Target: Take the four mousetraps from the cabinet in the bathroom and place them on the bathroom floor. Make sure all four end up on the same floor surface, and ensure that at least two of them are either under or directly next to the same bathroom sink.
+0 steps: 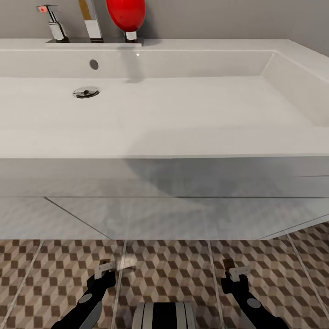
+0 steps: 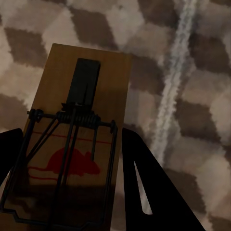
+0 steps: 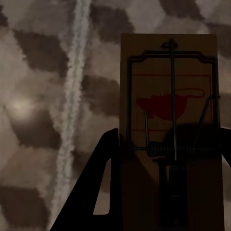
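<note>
Low over the cube-patterned bathroom floor (image 1: 173, 265), just in front of the sink unit, both grippers hold mousetraps. My left gripper (image 1: 104, 270) is shut on a tan mousetrap (image 2: 79, 120) with black wire and a red mouse print, its board between the dark fingers (image 2: 144, 192). A second mousetrap (image 3: 168, 106) sits in my right gripper (image 1: 236, 273), which is shut on it, with one finger (image 3: 96, 192) beside the board. In the head view these traps (image 1: 106, 264) (image 1: 228, 264) show as small tan tabs at the fingertips. The other mousetraps and the orange-brown cabinet are out of view.
A wide white sink (image 1: 183, 137) with a drain (image 1: 86, 92), chrome taps (image 1: 93, 20) and a red object (image 1: 125, 13) spans the view. Its pale vanity front (image 1: 160, 214) overhangs the floor. My base (image 1: 164, 315) sits between the arms.
</note>
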Available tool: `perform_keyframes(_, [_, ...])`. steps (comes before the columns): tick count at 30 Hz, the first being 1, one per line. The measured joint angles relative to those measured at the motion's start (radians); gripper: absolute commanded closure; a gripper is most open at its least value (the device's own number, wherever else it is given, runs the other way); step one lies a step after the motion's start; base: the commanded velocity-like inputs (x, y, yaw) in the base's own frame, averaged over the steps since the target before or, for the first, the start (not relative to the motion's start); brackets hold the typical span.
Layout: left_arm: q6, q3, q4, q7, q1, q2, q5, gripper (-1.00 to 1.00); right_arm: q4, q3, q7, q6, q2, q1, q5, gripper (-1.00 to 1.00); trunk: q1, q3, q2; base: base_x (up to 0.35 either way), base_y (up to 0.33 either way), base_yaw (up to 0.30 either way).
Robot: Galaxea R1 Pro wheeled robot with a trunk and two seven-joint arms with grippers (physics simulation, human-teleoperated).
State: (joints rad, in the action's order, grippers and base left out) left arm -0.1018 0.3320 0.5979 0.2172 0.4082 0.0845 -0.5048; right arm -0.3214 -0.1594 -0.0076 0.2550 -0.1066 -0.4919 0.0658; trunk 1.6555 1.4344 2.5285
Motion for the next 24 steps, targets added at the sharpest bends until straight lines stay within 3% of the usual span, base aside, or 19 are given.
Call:
perform_keyframes(11, [0.0, 0.0, 0.0, 0.0, 0.0, 0.0, 0.001, 1.0, 0.0, 0.0, 0.001, 0.001, 0.0, 0.0, -0.003, 1.0, 0.005, 0.042, 0.003, 0.0, 0.0, 0.0])
perform_keyframes(24, [0.0, 0.0, 0.0, 0.0, 0.0, 0.0, 0.0, 1.0, 0.0, -0.001, 0.001, 0.001, 0.0, 0.0, -0.005, 1.0, 0.006, 0.05, 0.003, 0.0, 0.0, 0.0])
